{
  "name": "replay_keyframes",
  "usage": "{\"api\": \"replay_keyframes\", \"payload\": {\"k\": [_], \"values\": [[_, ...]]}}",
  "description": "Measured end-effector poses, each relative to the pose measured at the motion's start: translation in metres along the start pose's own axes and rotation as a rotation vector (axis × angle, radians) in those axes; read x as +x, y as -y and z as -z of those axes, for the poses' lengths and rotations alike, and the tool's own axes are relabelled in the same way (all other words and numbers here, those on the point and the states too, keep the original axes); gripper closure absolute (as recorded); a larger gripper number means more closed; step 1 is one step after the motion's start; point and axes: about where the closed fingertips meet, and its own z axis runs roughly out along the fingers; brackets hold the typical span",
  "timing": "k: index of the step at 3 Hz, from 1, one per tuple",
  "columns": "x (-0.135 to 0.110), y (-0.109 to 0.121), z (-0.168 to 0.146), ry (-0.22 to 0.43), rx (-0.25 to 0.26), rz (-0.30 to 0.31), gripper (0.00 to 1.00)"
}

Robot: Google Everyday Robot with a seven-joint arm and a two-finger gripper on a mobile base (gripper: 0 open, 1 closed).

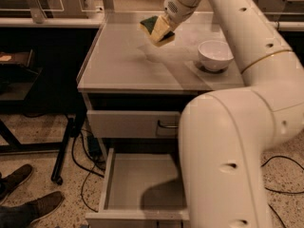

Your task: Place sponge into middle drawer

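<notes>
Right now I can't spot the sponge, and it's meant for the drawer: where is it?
The sponge is held in the gripper above the back of the cabinet top, left of the bowl.
</notes>
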Motion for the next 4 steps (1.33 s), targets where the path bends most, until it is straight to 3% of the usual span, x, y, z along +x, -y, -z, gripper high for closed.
{"api": "replay_keyframes", "payload": {"k": [1,2,3,4], "values": [[0.007,-0.012,0.040,0.078,0.004,0.056,1.00],[0.017,-0.028,0.029,0.053,-0.024,0.069,1.00],[0.021,-0.040,0.045,0.052,-0.027,0.100,1.00],[0.050,-0.077,0.086,0.031,-0.026,0.060,1.00]]}}
